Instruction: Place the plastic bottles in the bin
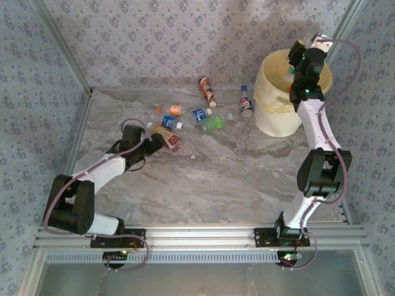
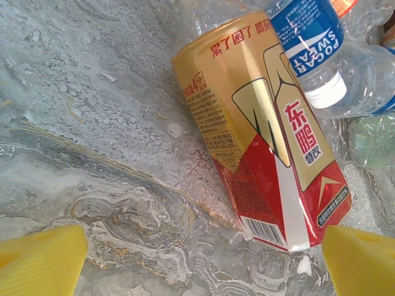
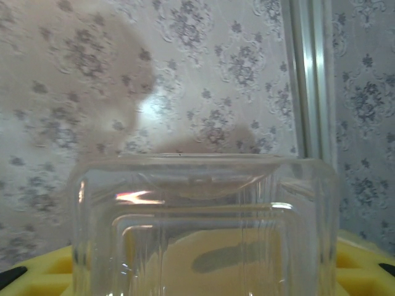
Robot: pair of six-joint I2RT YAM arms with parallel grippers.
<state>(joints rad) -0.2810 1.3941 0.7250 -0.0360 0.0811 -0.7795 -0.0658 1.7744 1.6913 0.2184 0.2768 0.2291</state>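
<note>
The left jaws stand released and wide apart. The gold-and-red bottle [image 2: 259, 135] lies on its side just ahead of them on the marbled desk [image 2: 92, 123]. Its glossy sleeve looks slick and its thin wall light and crushable, so a hold across the mid-body seems best. The right jaws grasp a clear ribbed bottle [image 3: 203, 222] by its stiffer, squarish body, above the smooth, round pale yellow bin [image 1: 274, 117].

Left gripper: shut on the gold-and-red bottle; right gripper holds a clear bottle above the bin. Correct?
No. The left gripper is open: the left wrist view shows its fingers wide apart, the gold-and-red bottle lying loose on the table. The right gripper does hold a clear bottle above the bin.
</note>
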